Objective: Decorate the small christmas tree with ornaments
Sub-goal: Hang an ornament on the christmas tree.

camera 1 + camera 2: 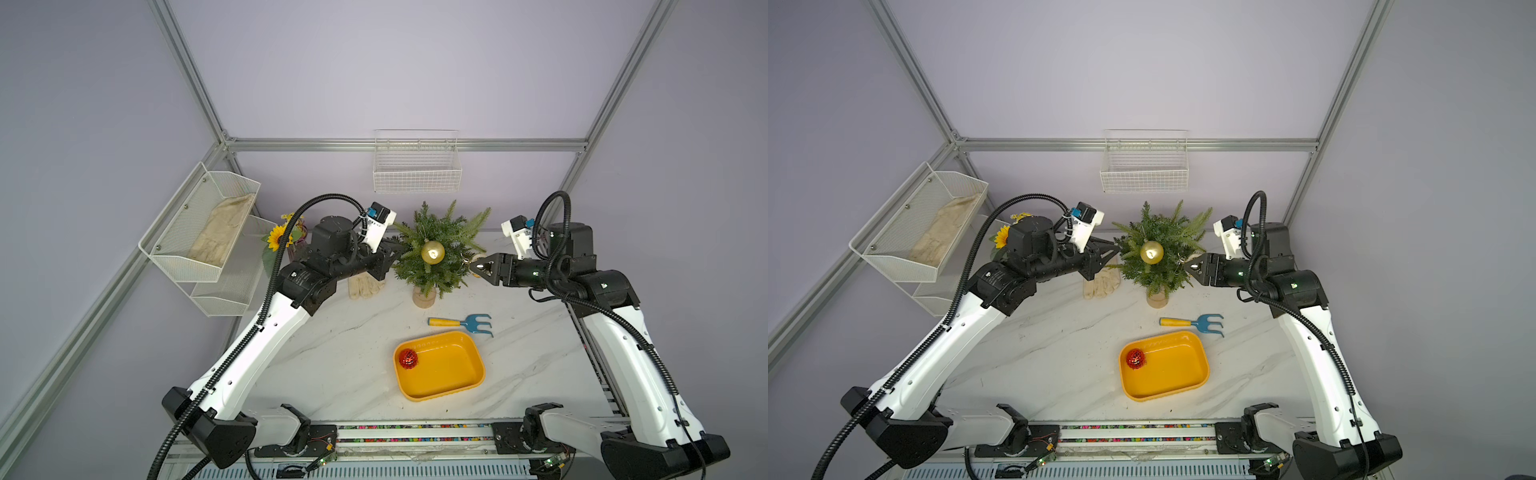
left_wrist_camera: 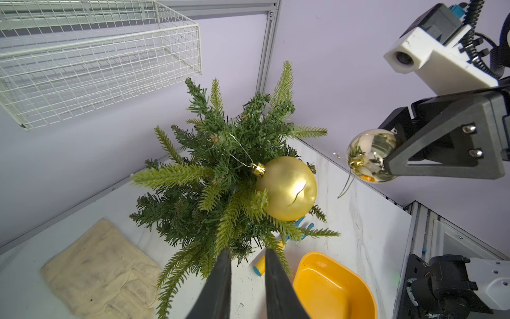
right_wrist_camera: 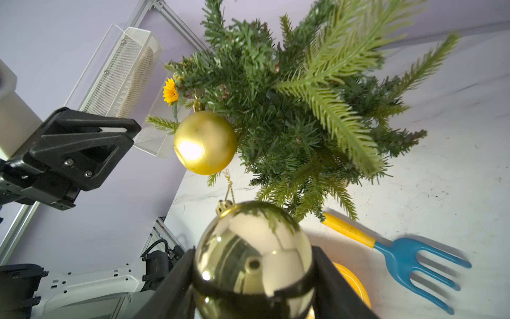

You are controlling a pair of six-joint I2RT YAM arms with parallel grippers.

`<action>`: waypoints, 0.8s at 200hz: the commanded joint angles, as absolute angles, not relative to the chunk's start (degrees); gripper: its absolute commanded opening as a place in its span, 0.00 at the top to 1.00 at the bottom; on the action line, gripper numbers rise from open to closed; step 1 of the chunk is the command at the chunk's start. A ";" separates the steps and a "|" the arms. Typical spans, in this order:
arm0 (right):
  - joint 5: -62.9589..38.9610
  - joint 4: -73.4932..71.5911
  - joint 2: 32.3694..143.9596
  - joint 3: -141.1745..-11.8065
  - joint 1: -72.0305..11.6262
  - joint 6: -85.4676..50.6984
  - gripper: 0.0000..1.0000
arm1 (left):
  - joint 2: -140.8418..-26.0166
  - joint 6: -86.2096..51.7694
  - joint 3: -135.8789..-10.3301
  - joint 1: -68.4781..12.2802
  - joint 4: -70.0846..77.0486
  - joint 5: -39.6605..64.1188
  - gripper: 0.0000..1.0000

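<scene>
The small christmas tree (image 1: 453, 266) (image 1: 1167, 232) stands on a wooden stump at the back middle of the table. A matte gold ornament (image 1: 433, 252) (image 2: 287, 187) (image 3: 205, 142) hangs from its front by a thin loop. My right gripper (image 1: 473, 268) (image 3: 253, 250) is shut on a shiny gold ornament (image 2: 369, 156) (image 3: 254, 234), held just off the tree's right side with its loop toward the branches. My left gripper (image 1: 397, 249) (image 2: 247, 251) is at the tree's left edge, its fingers a little apart with nothing between them. A glittery red ornament (image 1: 408, 358) (image 1: 1136, 358) lies in the yellow tray (image 1: 453, 370).
A blue hand rake with a yellow handle (image 1: 461, 323) lies between tree and tray. A cream glove (image 1: 365, 286) lies left of the stump, and a sunflower bouquet (image 1: 278, 237) stands behind my left arm. A wire basket (image 1: 417, 170) hangs on the back wall, with mesh shelves (image 1: 199, 224) at left.
</scene>
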State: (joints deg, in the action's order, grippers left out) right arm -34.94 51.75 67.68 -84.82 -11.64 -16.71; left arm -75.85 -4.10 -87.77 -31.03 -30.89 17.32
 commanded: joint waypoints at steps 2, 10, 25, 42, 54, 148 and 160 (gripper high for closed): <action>-31.81 48.16 68.45 -84.81 -14.04 -17.87 0.55 | -75.15 -5.01 -90.09 -31.38 -28.61 17.58 0.77; -31.14 47.43 68.75 -84.87 -14.27 -18.39 0.55 | -75.06 -4.92 -89.99 -31.38 -28.67 17.49 0.77; -30.32 46.05 69.07 -84.90 -14.37 -19.28 0.56 | -74.89 -4.83 -89.91 -31.31 -28.68 17.35 0.77; -27.91 45.91 69.19 -85.51 -14.35 -19.68 0.56 | -74.72 -4.75 -89.81 -31.35 -28.76 17.14 0.77; -26.67 46.22 69.28 -85.81 -14.41 -19.77 0.56 | -74.62 -4.66 -89.74 -31.35 -28.89 17.02 0.77; -26.77 43.40 71.34 -86.66 -14.43 -20.17 0.56 | -74.11 -4.35 -89.74 -31.33 -28.94 16.62 0.76; -27.41 42.79 71.38 -86.70 -14.45 -20.25 0.56 | -73.96 -4.39 -89.74 -31.37 -28.92 16.58 0.76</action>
State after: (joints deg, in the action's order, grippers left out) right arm -26.48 45.76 70.94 -84.97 -14.22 -20.16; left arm -75.85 -4.03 -87.77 -31.20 -30.89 17.08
